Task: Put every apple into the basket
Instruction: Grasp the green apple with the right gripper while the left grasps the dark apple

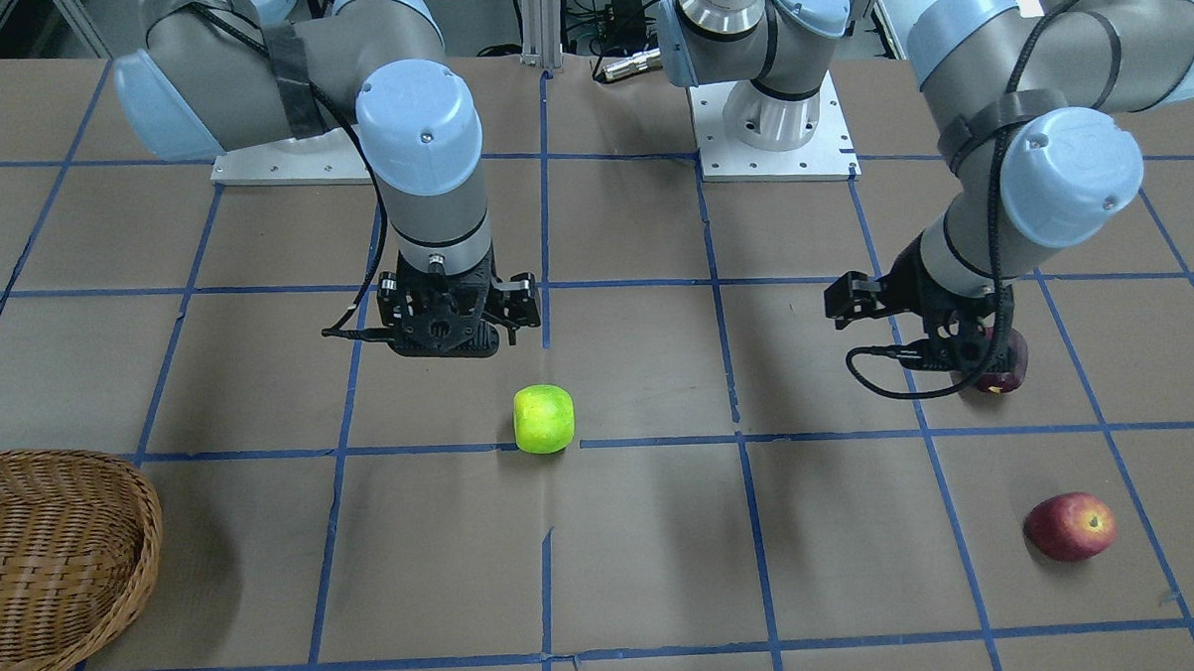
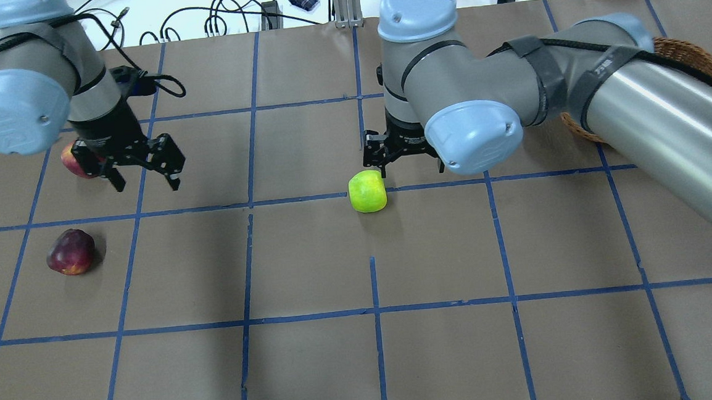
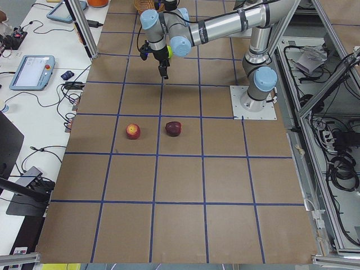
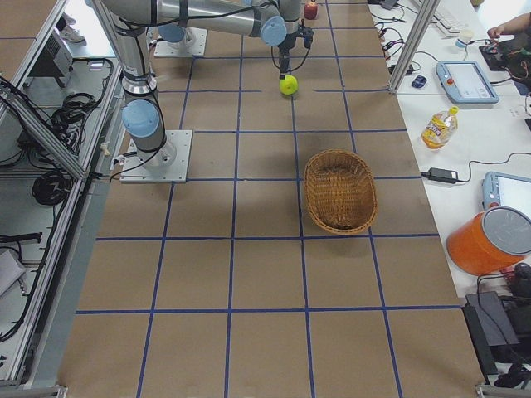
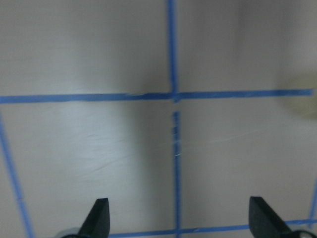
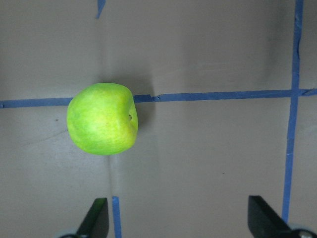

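The yellow-green apple (image 2: 368,191) lies on the table's middle line. My right gripper (image 2: 404,160) hangs open just beside it. In the right wrist view the apple (image 6: 102,119) lies ahead and left of the gap between the open fingertips (image 6: 99,218). My left gripper (image 2: 147,185) is open and empty above the table. It hangs nearer the table's middle than the red apple (image 2: 71,163), partly hidden behind it, and the maroon apple (image 2: 70,251). The wicker basket (image 2: 690,56) stands at the far right, half hidden by my right arm, and shows whole in the exterior right view (image 4: 340,191).
The table (image 2: 378,359) is brown paper with a blue tape grid. In the front-facing view the basket (image 1: 59,563) sits at the lower left, the red apple (image 1: 1070,526) at the lower right, and the maroon apple (image 1: 1003,363) behind my left gripper (image 1: 940,348). Cables and devices lie beyond the far edge.
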Action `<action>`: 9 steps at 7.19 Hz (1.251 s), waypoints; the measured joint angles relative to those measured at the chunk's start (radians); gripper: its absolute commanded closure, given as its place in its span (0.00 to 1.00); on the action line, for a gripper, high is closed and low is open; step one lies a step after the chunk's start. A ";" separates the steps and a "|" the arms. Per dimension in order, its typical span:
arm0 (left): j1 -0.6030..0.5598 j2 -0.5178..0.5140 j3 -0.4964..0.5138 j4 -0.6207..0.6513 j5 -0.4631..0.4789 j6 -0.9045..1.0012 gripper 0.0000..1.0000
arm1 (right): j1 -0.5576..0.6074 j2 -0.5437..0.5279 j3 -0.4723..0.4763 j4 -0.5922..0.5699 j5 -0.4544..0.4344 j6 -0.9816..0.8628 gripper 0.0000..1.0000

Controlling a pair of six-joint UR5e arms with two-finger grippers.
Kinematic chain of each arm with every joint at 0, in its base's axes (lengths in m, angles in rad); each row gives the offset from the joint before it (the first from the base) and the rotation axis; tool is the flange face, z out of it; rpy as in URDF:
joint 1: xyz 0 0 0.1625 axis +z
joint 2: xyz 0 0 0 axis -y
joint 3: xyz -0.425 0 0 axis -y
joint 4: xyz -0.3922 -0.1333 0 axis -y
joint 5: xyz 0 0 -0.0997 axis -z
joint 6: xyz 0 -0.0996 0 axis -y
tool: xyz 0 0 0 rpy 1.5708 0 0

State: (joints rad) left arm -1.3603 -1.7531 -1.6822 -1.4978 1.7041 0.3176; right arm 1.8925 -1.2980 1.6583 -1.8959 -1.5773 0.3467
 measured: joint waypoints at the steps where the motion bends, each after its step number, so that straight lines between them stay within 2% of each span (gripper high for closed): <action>1: 0.070 -0.005 -0.012 0.020 0.049 0.126 0.00 | 0.023 0.038 -0.020 -0.014 0.005 0.030 0.00; 3: 0.194 -0.034 -0.075 0.171 0.075 0.343 0.00 | 0.051 0.109 -0.058 -0.042 0.027 0.070 0.00; 6: 0.329 -0.064 -0.262 0.465 0.071 0.510 0.00 | 0.061 0.181 -0.077 -0.109 0.033 0.076 0.00; 9: 0.356 -0.104 -0.308 0.520 0.073 0.553 0.00 | 0.062 0.249 -0.078 -0.203 0.030 0.081 0.00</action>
State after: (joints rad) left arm -1.0045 -1.8570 -1.9900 -0.9776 1.7769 0.8704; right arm 1.9542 -1.0486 1.5803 -2.0984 -1.5477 0.4274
